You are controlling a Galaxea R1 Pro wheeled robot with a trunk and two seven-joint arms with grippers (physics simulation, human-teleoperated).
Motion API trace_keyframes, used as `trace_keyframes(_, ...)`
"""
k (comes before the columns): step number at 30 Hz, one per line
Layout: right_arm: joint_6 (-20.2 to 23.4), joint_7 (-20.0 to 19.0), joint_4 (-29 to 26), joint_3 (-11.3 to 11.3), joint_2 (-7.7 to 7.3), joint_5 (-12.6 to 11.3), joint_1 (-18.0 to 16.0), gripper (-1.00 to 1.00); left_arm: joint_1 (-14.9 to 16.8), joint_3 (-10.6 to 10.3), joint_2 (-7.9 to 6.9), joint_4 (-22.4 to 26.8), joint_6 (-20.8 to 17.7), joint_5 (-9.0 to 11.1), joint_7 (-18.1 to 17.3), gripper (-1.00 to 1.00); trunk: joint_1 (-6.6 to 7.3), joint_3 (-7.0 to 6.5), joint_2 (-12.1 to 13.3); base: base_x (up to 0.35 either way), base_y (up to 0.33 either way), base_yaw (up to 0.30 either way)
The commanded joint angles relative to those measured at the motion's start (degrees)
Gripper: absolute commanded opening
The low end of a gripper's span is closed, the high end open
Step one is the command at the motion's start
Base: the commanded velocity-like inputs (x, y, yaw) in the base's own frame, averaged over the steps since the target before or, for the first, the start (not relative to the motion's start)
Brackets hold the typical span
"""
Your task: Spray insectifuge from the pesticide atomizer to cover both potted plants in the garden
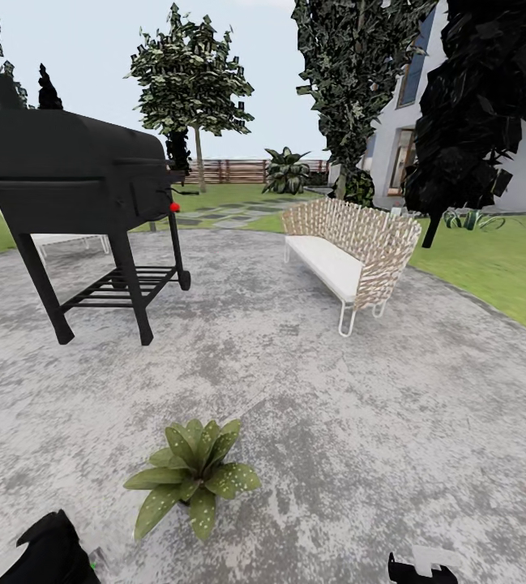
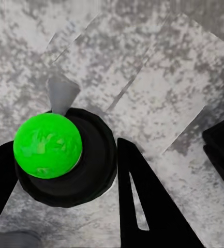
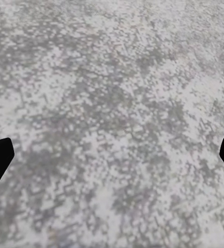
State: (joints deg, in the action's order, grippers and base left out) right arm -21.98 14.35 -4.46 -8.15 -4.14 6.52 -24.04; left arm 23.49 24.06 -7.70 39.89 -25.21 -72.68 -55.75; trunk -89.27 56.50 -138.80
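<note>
Left wrist view: left jaws grip atomizer (image 2: 48, 145); head view: potted plant (image 1: 194, 473) on patio (image 1: 376, 422)

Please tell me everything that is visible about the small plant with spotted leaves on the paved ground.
The potted plant is a low rosette of pointed green leaves with pale speckles, spreading outward in all directions. Its pot is almost wholly hidden under the leaves. It stands upright on the mottled grey patio, near the head view's lower edge, well in front of the black grill and the wicker bench. Nothing else touches it.
</note>
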Motion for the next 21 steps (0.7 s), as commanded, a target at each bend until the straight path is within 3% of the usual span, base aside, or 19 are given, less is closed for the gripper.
trace_keyframes(1,-0.17,0.15,0.07,-0.46,0.01,0.6,-0.04,1.0,-0.32,0.56,-1.51,0.26,-0.5,0.56,-0.32,-1.0,0.01,0.05,-0.02,0.0,0.0,0.0)
trace_keyframes(4,-0.17,0.15,0.07,-0.46,0.08,0.6,-0.04,1.0,-0.2,2.22,-2.11,0.58,-0.51,1.5,-0.31,-1.0,0.01,0.05,-0.02,0.0,0.0,0.0)
trace_keyframes(12,-0.17,0.15,0.07,-0.46,0.1,0.6,-0.04,1.0,0.84,2.25,-1.11,0.69,-0.92,1.79,-1.05,-1.0,0.01,0.05,-0.02,0.0,0.0,0.0)
trace_keyframes(14,-0.17,0.15,0.07,-0.46,0.1,0.6,-0.04,1.0,3.14,2.08,-1.18,0.71,-1.06,1.47,-2.3,-1.0,0.01,0.05,-0.02,0.0,0.0,0.0)
trace_keyframes(15,-0.17,0.15,0.07,-0.46,0.1,0.6,-0.04,1.0,6.73,1.81,-1.65,0.76,-1.04,1.05,-5.66,-1.0,0.01,0.05,-0.02,0.0,0.0,0.0)
trace_keyframes(16,-0.17,0.15,0.07,-0.46,0.08,0.6,-0.04,1.0,12.17,1.67,-2.06,0.79,-0.99,-2.12,-9.73,-1.0,0.01,0.05,-0.02,0.0,0.0,0.0)
trace_keyframes(17,-0.17,0.15,0.07,-0.46,0.05,0.6,-0.04,1.0,13.51,1.68,-2.18,0.81,-0.94,-4.66,-10.85,-1.0,0.01,0.05,-0.02,0.0,0.0,0.0)
trace_keyframes(21,-0.17,0.15,0.07,-0.46,-0.03,0.6,-0.04,1.0,15.64,1.69,-2.3,2.6,-0.72,-8.26,-16.79,-1.0,0.01,0.05,-0.02,0.0,0.0,0.0)
